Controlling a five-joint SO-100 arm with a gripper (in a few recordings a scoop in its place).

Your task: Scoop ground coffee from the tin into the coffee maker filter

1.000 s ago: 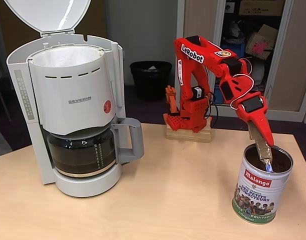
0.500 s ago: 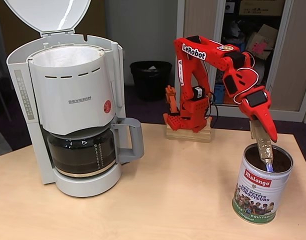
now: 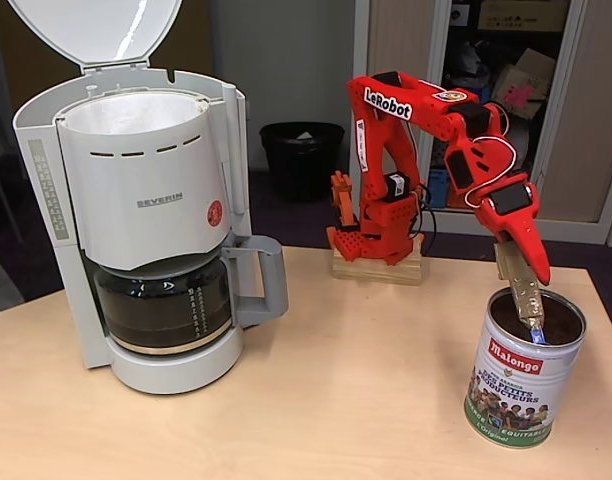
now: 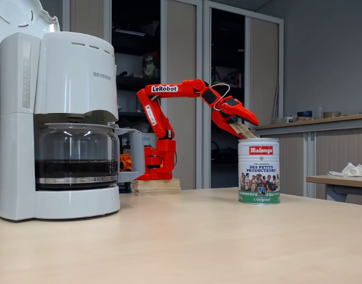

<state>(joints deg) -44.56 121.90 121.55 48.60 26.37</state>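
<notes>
Reaching down from the far right, the red LeRobot arm (image 3: 426, 110) points its hand (image 3: 526, 285) into the open Malongo tin (image 3: 518, 385), which stands near the right edge of the wooden counter (image 3: 316, 400). The hand is open at a tan scoop handle (image 3: 526, 295), whose lower end with a blue tip dips just inside the tin's rim. Dark ground coffee (image 3: 561, 325) shows in the top of the tin. In the lower fixed view the hand (image 4: 243, 127) angles down at the tin (image 4: 259, 171) from the left.

Far to the left stands the white Severin coffee maker (image 3: 146, 220), its domed lid (image 3: 96, 30) raised and a white paper filter (image 3: 131, 112) lining the open basket. The dark glass carafe (image 3: 161, 310) sits beneath.

Ground coffee is likely loose and light, spilling easily if the scoop tilts. The scoop looks stiff, and its handle is the sensible place to hold. The tin appears rigid and probably steady, though a sideways push could slide it.
</notes>
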